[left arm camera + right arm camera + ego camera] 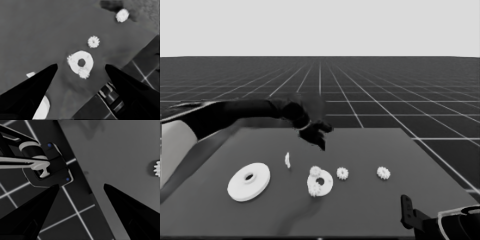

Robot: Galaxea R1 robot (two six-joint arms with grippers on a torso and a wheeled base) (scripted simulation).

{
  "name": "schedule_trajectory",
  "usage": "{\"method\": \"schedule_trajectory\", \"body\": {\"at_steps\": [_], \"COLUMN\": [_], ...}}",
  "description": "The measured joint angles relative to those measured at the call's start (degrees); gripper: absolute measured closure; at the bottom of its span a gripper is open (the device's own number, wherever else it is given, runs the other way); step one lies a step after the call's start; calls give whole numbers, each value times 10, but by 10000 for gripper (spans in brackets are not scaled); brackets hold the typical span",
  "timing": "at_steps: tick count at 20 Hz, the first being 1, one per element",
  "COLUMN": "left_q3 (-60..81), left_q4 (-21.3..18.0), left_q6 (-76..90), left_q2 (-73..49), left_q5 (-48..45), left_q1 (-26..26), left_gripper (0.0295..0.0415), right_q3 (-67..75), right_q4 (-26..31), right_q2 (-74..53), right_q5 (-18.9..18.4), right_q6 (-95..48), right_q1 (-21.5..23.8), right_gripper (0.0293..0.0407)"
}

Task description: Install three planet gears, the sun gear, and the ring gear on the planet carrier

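Smaller round part (320, 183): mid-table, two gears (315, 171) seated on it. Two more gears (342, 173) lie loose beside it; larger round part (249, 181) and thin white piece (287, 160) apart on the dark table (370, 210). Left gripper (321, 136) hovers above, fingers wide, empty. Right gripper (405, 210) parked at the table's corner, fingers spread, empty.

Open table between loose gears (342, 173) (383, 173) (well apart)
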Motion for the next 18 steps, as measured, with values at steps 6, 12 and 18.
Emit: {"method": "schedule_trajectory", "body": {"at_steps": [6,12,18], "left_q3": [515,536,537], "left_q4": [114,119,119], "left_q6": [601,626,627], "left_q2": [-567,-589,-590], "left_q5": [-298,-310,-311], "left_q1": [-47,-50,-50], "left_gripper": [325,326,326], "right_q3": [0,-408,-679], "right_q4": [0,384,412], "right_q2": [0,457,577], "right_q5": [0,-236,-231], "right_q6": [0,496,497], "right_q1": [0,331,329], "right_gripper": [315,311,315]}}
